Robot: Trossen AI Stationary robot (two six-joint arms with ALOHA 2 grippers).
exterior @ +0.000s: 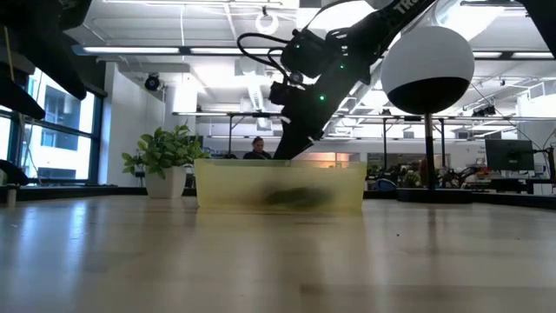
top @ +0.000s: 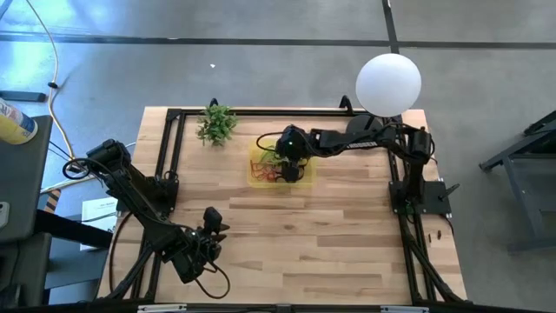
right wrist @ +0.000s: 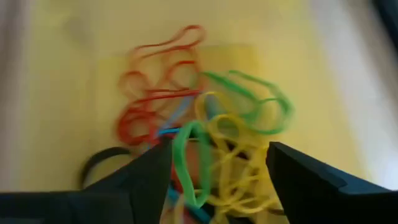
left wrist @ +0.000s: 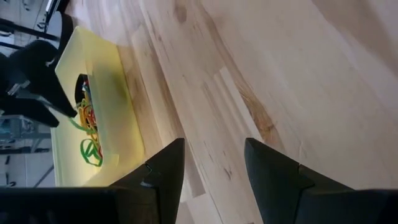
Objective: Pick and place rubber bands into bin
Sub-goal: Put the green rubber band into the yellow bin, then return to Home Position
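Observation:
The bin (top: 257, 179), a shallow translucent yellow tray, stands at the table's far middle; its near wall (exterior: 278, 184) shows in the low view. Several rubber bands (right wrist: 211, 130) in red, green, yellow, blue and black lie tangled on its floor, also seen as rubber bands (left wrist: 87, 127) from the left wrist. My right gripper (right wrist: 217, 152) reaches slanting down into the bin from the table's right and stands open, its fingers on either side of the heap. My left gripper (left wrist: 214, 146) is open over bare wood near the table's front left (top: 217, 222). My right gripper has its open fingers slanting down over the heap of bands, and a green loop (right wrist: 186, 155) lies between them close to one finger. Whether a finger touches any band, I cannot tell. The bands rest on the bin's floor.
A small green plant (top: 216, 123) stands at the far left of the bin. A white globe (top: 388, 83) stands on a pole at the table's far right corner. Black frame rails (top: 170, 156) run along the table's left, far and right edges. Bare wood lies between the bin and the near edge.

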